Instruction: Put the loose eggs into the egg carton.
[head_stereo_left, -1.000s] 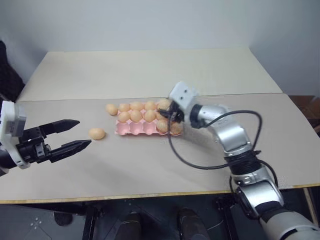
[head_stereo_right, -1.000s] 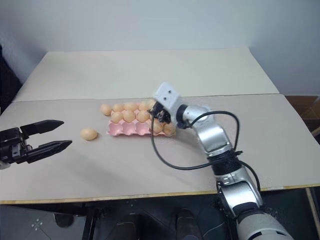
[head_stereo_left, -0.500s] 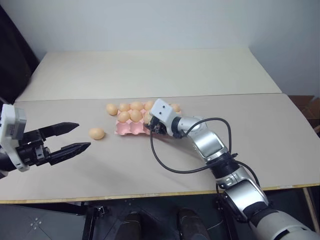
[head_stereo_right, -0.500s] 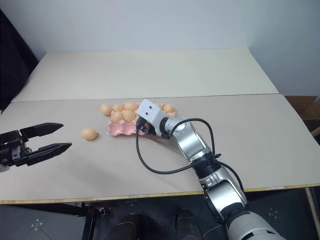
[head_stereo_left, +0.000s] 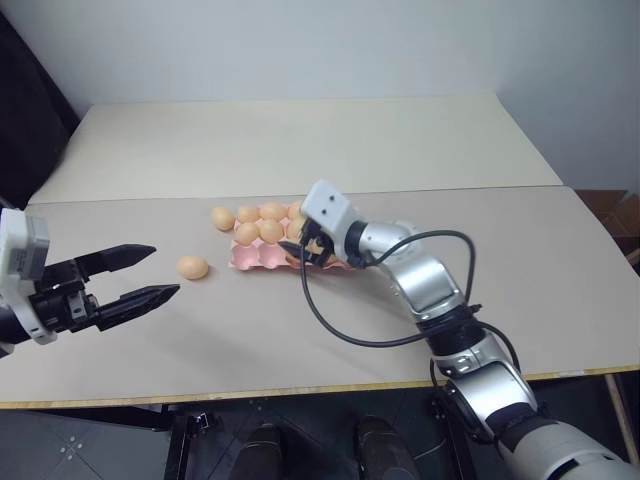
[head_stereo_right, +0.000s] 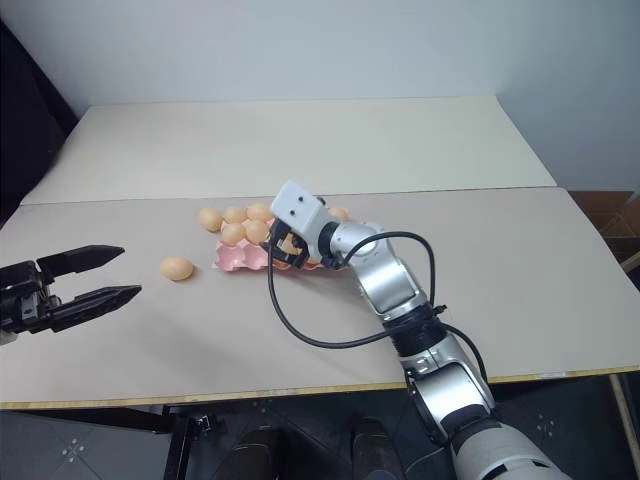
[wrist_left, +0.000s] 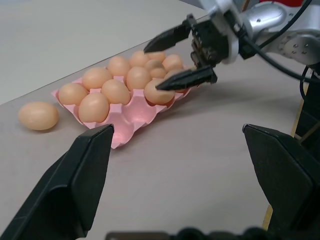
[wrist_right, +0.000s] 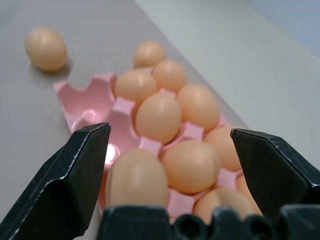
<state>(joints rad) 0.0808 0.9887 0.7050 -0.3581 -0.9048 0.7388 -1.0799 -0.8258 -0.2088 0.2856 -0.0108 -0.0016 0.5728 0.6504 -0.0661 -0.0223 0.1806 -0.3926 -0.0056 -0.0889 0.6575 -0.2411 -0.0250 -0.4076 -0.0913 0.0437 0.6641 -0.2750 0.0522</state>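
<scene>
The pink egg carton (head_stereo_left: 262, 259) lies mid-table with eggs in its back and middle rows; its front left cups (wrist_right: 84, 106) are bare. One loose egg (head_stereo_left: 193, 267) rests on the table left of the carton. Another loose egg (head_stereo_left: 222, 218) sits against the carton's far left corner. My right gripper (wrist_left: 151, 69) hovers open over the carton's front row with nothing between its fingers; an egg (wrist_right: 137, 180) sits in a cup just beneath it. My left gripper (head_stereo_left: 166, 271) is open and level near the left edge, pointing at the nearer loose egg and apart from it.
The table (head_stereo_left: 300, 340) is two boards, a cream one (head_stereo_left: 300, 140) behind and a greyer one in front. The front edge (head_stereo_left: 300, 388) runs below both arms. My right arm's black cable (head_stereo_left: 340, 335) loops over the table in front of the carton.
My right gripper slid left along the carton from its right end and went from shut to open. The left gripper and the loose eggs have stayed put.
</scene>
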